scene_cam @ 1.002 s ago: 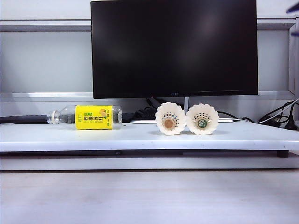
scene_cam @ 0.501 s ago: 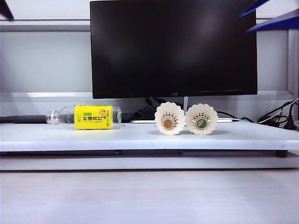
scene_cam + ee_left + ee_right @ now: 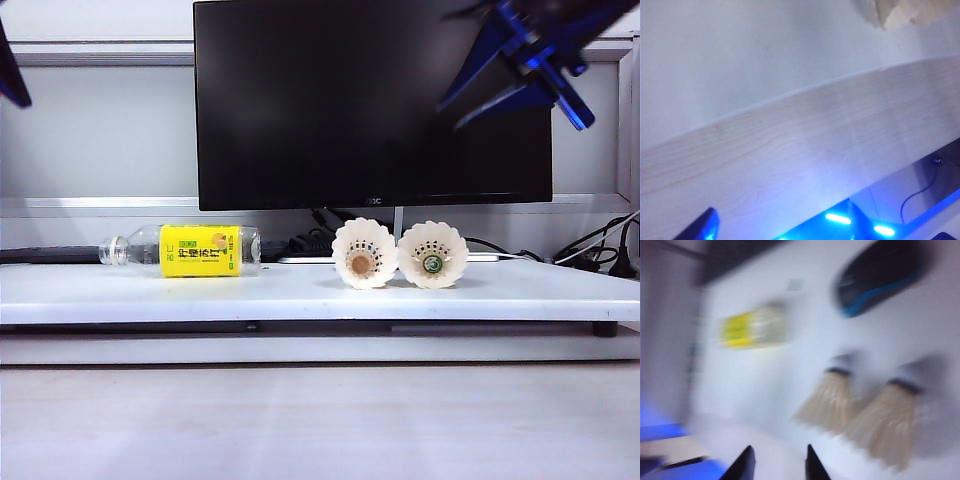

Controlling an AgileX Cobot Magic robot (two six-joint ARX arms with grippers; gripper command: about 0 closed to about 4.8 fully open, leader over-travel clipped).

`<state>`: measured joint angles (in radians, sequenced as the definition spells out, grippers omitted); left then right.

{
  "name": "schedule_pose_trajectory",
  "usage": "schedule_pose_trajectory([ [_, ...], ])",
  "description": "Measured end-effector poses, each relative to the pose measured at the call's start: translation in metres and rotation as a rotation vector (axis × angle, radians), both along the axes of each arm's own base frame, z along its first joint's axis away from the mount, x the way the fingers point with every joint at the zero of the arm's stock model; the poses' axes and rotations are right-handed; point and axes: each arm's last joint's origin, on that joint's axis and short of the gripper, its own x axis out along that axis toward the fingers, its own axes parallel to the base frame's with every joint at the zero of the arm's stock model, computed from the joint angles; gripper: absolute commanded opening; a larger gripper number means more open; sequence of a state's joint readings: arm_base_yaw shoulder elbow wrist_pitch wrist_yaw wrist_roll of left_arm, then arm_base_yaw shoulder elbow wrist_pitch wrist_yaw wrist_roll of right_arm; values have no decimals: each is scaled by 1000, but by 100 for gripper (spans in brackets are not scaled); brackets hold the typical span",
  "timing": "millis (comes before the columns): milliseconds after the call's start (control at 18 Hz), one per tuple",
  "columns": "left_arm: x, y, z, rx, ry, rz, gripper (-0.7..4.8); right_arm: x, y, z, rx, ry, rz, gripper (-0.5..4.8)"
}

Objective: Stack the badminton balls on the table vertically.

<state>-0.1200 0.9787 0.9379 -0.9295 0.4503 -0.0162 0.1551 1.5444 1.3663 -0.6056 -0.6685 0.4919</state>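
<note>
Two white badminton balls lie side by side on the white table (image 3: pixel 120 295), feather skirts facing the exterior camera: one with a brown centre (image 3: pixel 364 254), one with a green centre (image 3: pixel 432 254). The right wrist view shows both, blurred (image 3: pixel 832 402) (image 3: pixel 890 420). My right gripper (image 3: pixel 452 115) hangs high above them in front of the monitor, open with nothing between its fingers (image 3: pixel 778 456). Of my left gripper (image 3: pixel 10 78), only a dark finger (image 3: pixel 702 226) shows, high at the exterior view's left edge, jaws wide apart and empty. A bit of feather skirt (image 3: pixel 905 12) shows in the left wrist view.
A bottle with a yellow label (image 3: pixel 190 250) lies on its side at the table's left. A black monitor (image 3: pixel 372 100) stands behind the balls, with cables at the back right. A blue-black mouse (image 3: pixel 880 275) lies beyond the balls. Pale wood-grain surface (image 3: pixel 320 420) runs in front.
My right gripper has swung down and leftward from the top right corner to in front of the monitor. The left finger stays at the top left edge, slightly lower. Both balls kept still.
</note>
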Motion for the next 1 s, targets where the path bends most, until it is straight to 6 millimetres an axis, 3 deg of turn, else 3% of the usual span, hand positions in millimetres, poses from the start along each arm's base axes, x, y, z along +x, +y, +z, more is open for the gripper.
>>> schedule_pose_trajectory([
  [223,5,0,-2,4,-2,4,344,25,9,-2,-181,71,-45,146],
  [334,8,-1,0,-9,-26,5,344,30,12,-11,-213,120,-47,195],
  [613,11,-3,4,-64,-69,-12,344,43,20,-49,-248,262,-23,209],
  [1002,12,-3,4,-68,-73,-12,344,53,23,-58,-216,309,-79,212],
])
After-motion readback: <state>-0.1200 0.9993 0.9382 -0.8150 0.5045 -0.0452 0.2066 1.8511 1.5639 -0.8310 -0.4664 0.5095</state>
